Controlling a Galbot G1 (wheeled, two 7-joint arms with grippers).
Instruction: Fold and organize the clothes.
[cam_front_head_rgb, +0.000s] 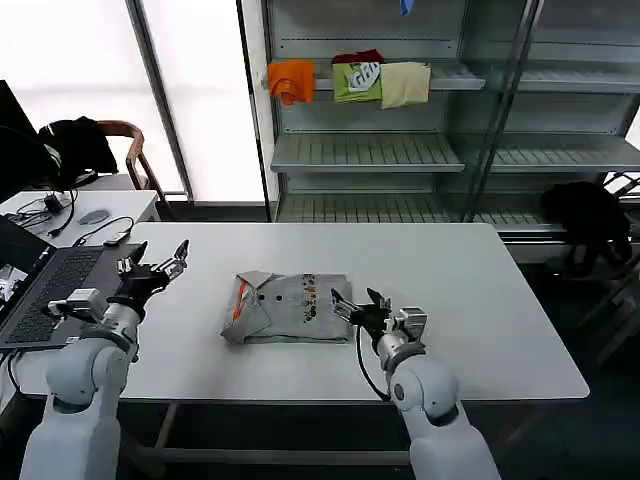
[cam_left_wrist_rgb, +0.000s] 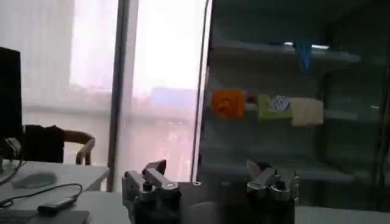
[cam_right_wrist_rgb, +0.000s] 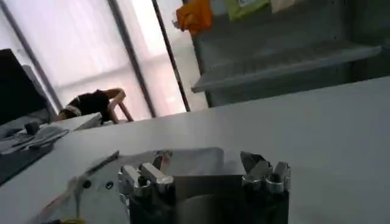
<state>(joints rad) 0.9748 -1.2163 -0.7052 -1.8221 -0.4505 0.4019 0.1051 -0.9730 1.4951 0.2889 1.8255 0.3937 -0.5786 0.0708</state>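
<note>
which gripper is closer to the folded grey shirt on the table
The right. The right gripper hovers open at the folded grey shirt's edge on the robot's right side. The left gripper is open too, held apart from the shirt over bare table on its left side.

In front of you a folded light grey shirt (cam_front_head_rgb: 288, 307) lies near the middle of the white table (cam_front_head_rgb: 480, 290), its orange-red strip at the end toward your left and a small multicoloured print on top. Your right gripper (cam_front_head_rgb: 352, 307) sits just beside the shirt's right edge, fingers spread apart. Your left gripper (cam_front_head_rgb: 160, 263) hovers well to the left of the shirt, fingers also parted, next to an open laptop (cam_front_head_rgb: 45, 290) at the table's left edge. Behind the table, a metal shelving unit (cam_front_head_rgb: 420, 150) holds orange (cam_front_head_rgb: 291, 79), green (cam_front_head_rgb: 357, 80) and beige (cam_front_head_rgb: 405, 84) garments in a row.
</note>
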